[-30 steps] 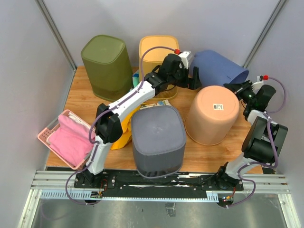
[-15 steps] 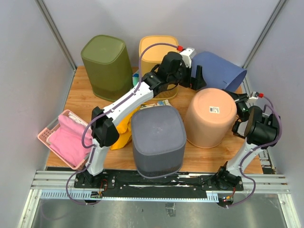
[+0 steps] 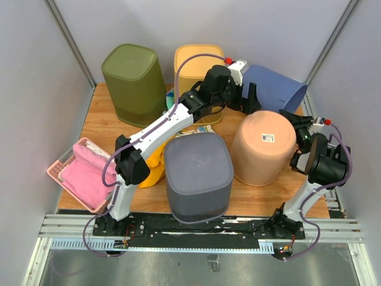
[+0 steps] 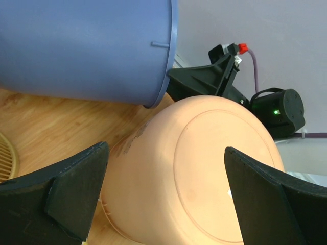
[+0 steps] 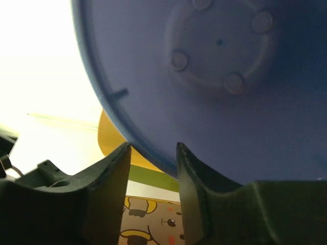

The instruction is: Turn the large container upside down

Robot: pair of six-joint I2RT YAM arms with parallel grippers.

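With the blue container (image 3: 277, 89) tilted just behind the peach container (image 3: 262, 149), its rim between the narrowly parted fingers of the right gripper (image 5: 152, 150) (I cannot tell if they pinch it) and the left gripper (image 4: 164, 150) wide apart and empty, the rim may slip out and the container may fall back.

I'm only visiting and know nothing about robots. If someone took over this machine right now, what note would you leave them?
Left claw: open, empty, hovering between the blue container and the peach container.
Right claw: at the blue container's rim; whether it grips is unclear.
Blue container: tipped on its side at the back right, mouth facing the right arm.
Peach container: already bottom-up.
Done: no flip yet.
Left: probably tip the blue container until its mouth is down.
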